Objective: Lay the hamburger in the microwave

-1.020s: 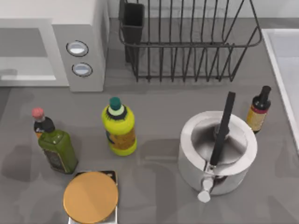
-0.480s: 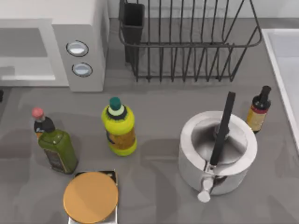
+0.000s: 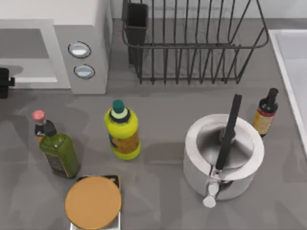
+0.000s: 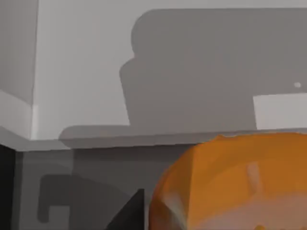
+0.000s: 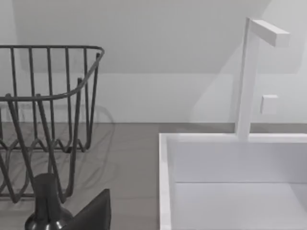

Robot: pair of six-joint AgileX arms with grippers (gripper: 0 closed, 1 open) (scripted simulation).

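while our left gripper (image 3: 4,82), at nine o'clock, stands clamped on the hamburger (image 4: 235,184) before the microwave (image 3: 57,43), we judge insertion comes next; the right one's state we cannot tell.

My left arm (image 3: 4,82) has come into the top view at nine o'clock, just in front of the microwave (image 3: 53,43) cavity. Its shadow has spread across the cavity floor and the grey table (image 3: 158,143) at the left edge.

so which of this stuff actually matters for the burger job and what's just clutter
In the job:
hamburger, at the left gripper
microwave
left gripper, by the microwave's front

Just lying about:
dish rack
yellow bottle
green bottle
pot
orange disc
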